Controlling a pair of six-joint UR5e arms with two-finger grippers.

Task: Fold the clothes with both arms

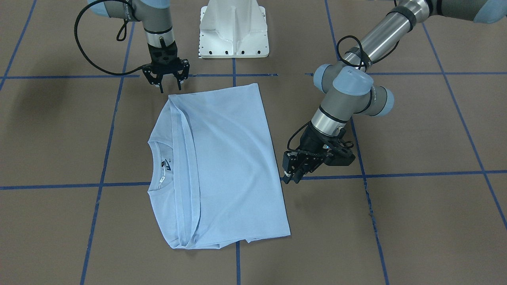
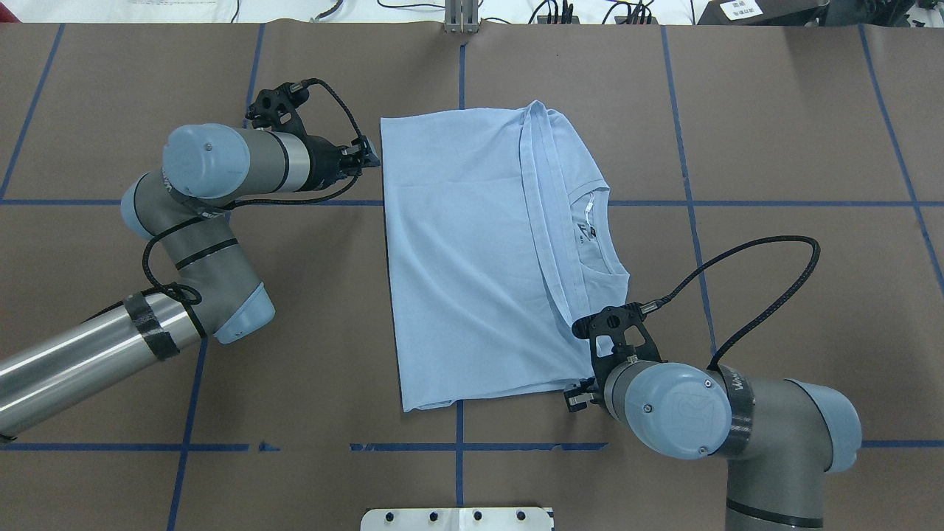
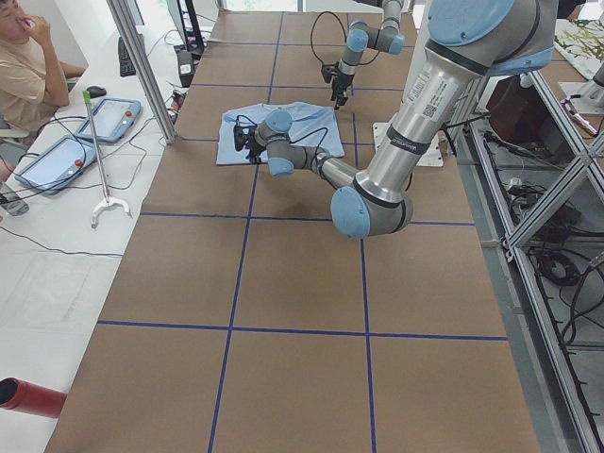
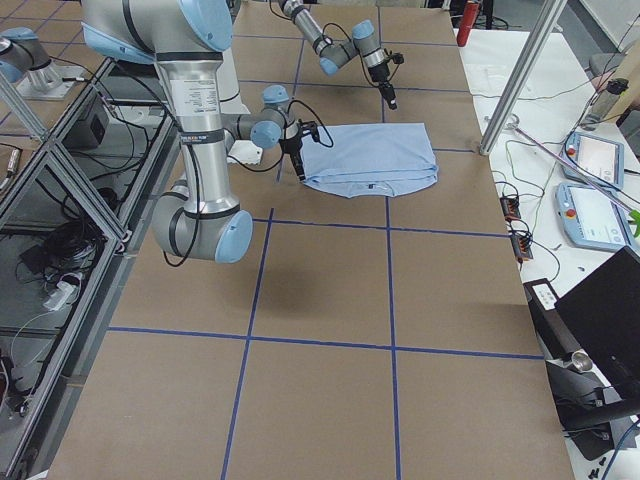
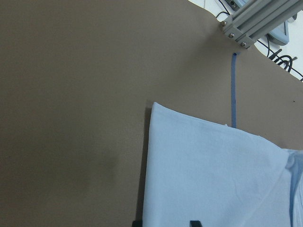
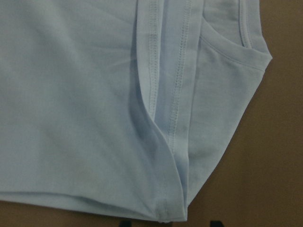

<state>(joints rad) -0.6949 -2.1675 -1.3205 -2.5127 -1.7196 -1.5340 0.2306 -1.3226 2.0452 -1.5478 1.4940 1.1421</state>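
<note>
The light blue T-shirt [image 1: 229, 158] lies flat on the brown table, folded into a rectangle, with its hem laid across just below the collar [image 1: 152, 166]. The dark neck label [image 1: 166, 164] shows; the chest print is hidden. My left gripper [image 1: 292, 178] is open and low at the shirt's folded edge, near the far corner [image 2: 371, 157]; its wrist view shows that edge between the fingertips [image 5: 165, 223]. My right gripper [image 1: 169, 88] is open and empty, hovering at the shirt's near corner by the sleeve fold [image 6: 170, 223]. It is mostly hidden under its wrist in the overhead view [image 2: 577, 398].
The white pedestal base [image 1: 233, 31] stands at the table's near edge behind the shirt. Blue tape lines [image 1: 103, 184] grid the table. An aluminium frame post [image 5: 255, 21] rises at the far edge. An operator [image 3: 24, 57] and tablets [image 3: 113, 118] are beside the table.
</note>
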